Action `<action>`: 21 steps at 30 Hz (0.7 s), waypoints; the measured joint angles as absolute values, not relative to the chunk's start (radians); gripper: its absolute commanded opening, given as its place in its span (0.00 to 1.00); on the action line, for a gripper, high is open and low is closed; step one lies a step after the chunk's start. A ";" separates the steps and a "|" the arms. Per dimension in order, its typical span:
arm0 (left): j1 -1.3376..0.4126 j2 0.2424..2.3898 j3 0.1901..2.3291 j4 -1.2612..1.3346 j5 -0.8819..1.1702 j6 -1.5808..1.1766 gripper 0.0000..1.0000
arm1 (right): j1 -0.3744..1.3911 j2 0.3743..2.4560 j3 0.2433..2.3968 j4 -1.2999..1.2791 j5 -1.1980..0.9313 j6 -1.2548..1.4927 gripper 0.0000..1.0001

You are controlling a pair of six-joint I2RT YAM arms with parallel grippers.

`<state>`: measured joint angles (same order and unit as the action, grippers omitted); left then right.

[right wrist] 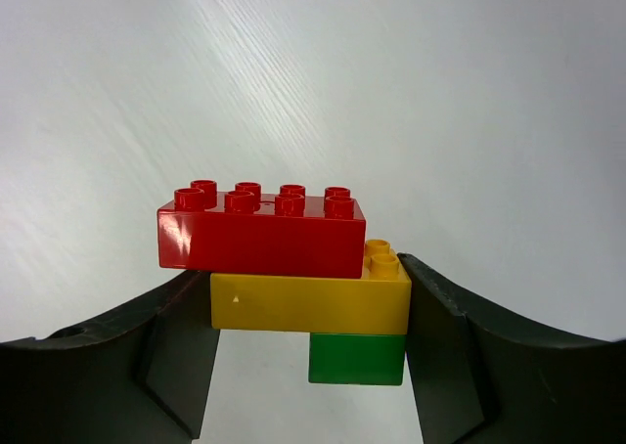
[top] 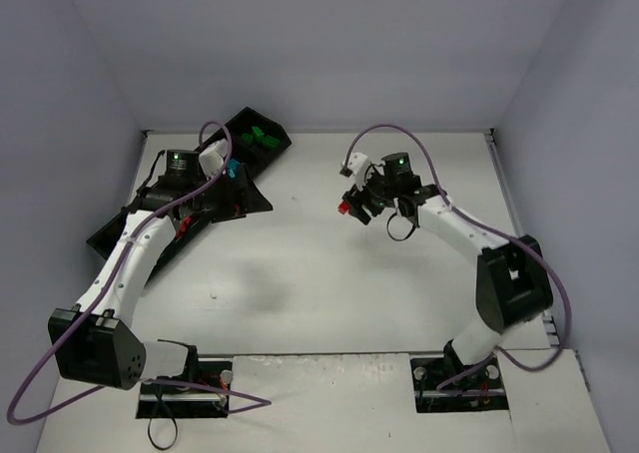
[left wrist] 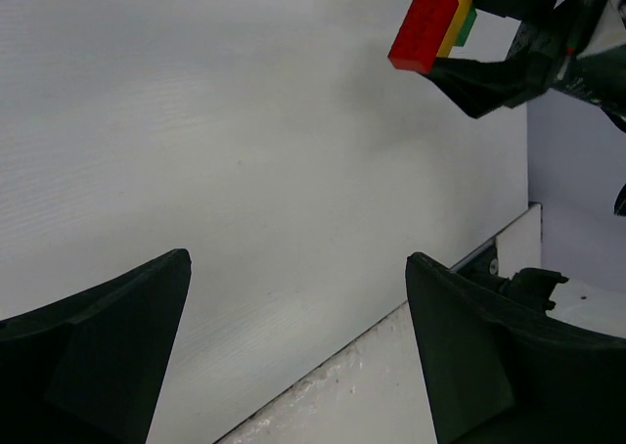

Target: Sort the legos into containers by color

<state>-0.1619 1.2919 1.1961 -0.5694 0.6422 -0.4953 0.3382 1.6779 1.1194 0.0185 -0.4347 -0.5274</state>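
White table [top: 329, 273]: long black tray [top: 240, 126] lies diag. at far-left corner.

left arm [top: 130, 253]: stretched over tray [top: 108, 238] | left gripper [left wrist: 293, 268]: above bare table just right of tray, jaws wide apart | right arm [top: 469, 238]: bent, well right of tray | right gripper [right wrist: 303, 273]: raised, 2 fingers clamped on brick stack [right wrist: 311, 305]

Glossy smooth plastic: red brick [right wrist: 261, 237], yellow brick [right wrist: 309, 303], green brick [right wrist: 357, 358]. Matt black plastic: fingers [right wrist: 469, 366] at 5 and 7 o'clock. Matt, faintly grained: table [right wrist: 391, 92].
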 measured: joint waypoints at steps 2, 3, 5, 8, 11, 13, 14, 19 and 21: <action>-0.173 1.299 1.208 -0.569 0.678 -0.504 0.84 | 0.421 1.594 1.095 0.056 -0.445 -0.527 0.00; -0.182 1.303 1.214 -0.570 0.691 -0.509 0.84 | 0.458 1.559 1.086 0.072 -0.445 -0.526 0.00; -0.205 1.312 1.234 -0.570 0.710 -0.521 0.84 | 0.539 1.507 1.077 0.093 -0.440 -0.525 0.00; -0.251 1.327 1.269 -0.573 0.721 -0.534 0.84 | 0.643 1.468 1.069 0.111 -0.428 -0.524 0.00; -0.301 1.348 1.312 -0.577 0.723 -0.537 0.84 | 0.715 1.456 1.061 0.116 -0.408 -0.525 0.00; -0.331 1.361 1.333 -0.583 0.720 -0.537 0.84 | 0.741 1.452 1.056 0.115 -0.397 -0.525 0.00; -0.342 1.366 1.340 -0.590 0.714 -0.537 0.84 | 0.745 1.450 1.055 0.115 -0.391 -0.525 0.00; -0.361 1.393 1.352 -0.645 0.673 -0.534 0.78 | 0.748 1.422 1.054 0.115 -0.371 -0.526 0.00; -0.361 1.402 1.352 -0.659 0.667 -0.533 0.74 | 0.749 1.404 1.054 0.115 -0.369 -0.527 0.01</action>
